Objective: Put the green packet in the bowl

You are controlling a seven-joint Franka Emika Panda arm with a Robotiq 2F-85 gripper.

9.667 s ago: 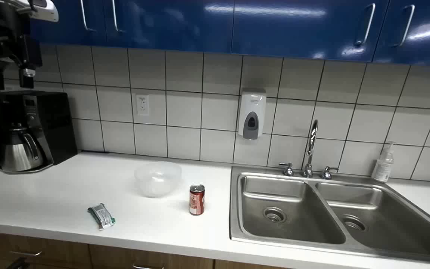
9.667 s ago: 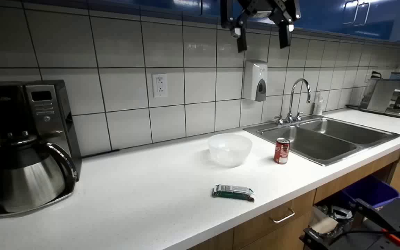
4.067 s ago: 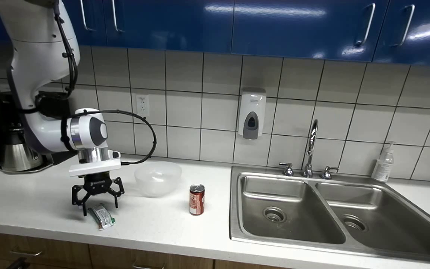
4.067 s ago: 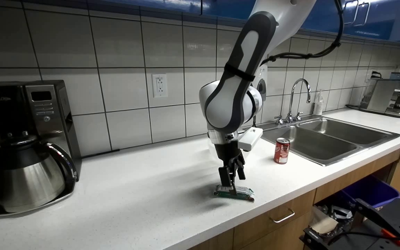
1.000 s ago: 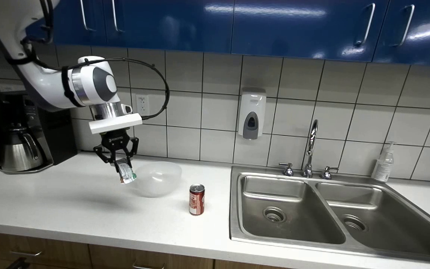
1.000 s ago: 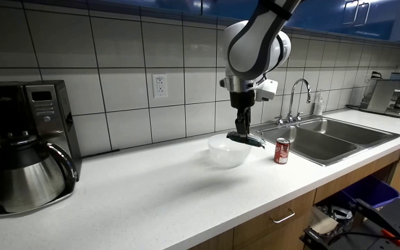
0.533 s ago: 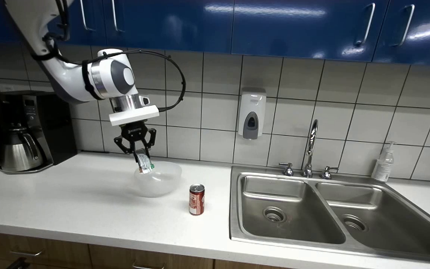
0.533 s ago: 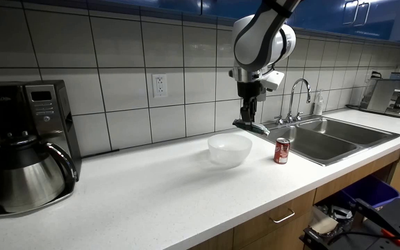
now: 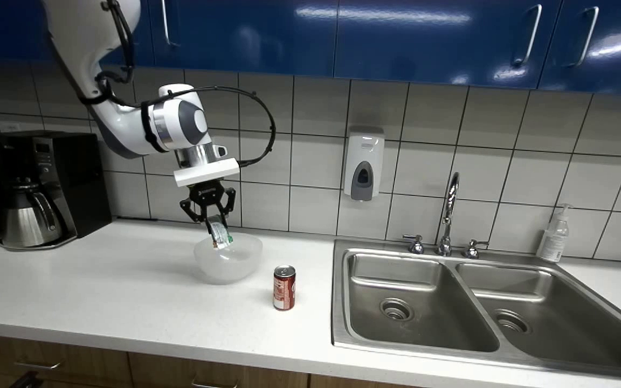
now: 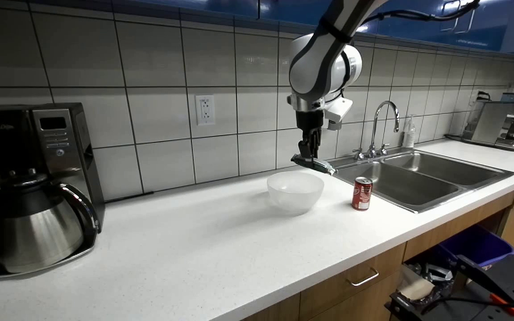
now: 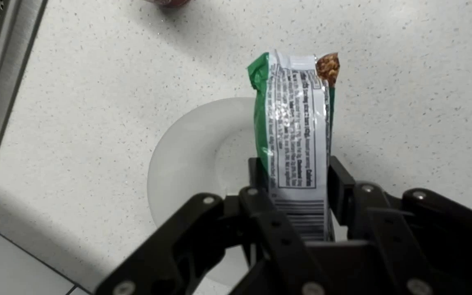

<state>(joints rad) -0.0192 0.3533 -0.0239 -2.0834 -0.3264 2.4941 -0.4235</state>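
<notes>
The green packet [image 11: 297, 123], white-labelled with green edges, is pinched between the two black fingers of my gripper [image 11: 295, 174] in the wrist view. Both exterior views show it aloft: the packet [image 9: 221, 235] overlaps the bowl's back rim, and the packet [image 10: 321, 166] slopes down to the right just above the rim. Beneath it stands the translucent white bowl [image 10: 295, 196], upright on the counter. Seen from the wrist, the bowl [image 11: 178, 155] reaches out to the left under the packet; its right part is hidden by packet and fingers. I see nothing inside it.
A red can [image 9: 284, 288] stands beside the bowl, towards the steel sink [image 9: 418, 323]. A coffee maker [image 10: 60, 147] with its steel carafe [image 10: 38, 236] is at the counter's far end. The tiled wall [image 10: 212, 156] runs close behind the bowl.
A few seconds ago the packet lay on the counter under open jaws; since then it was gripped and lifted. Over the last second it moved from beside the bowl to above it, sinking slightly lately.
</notes>
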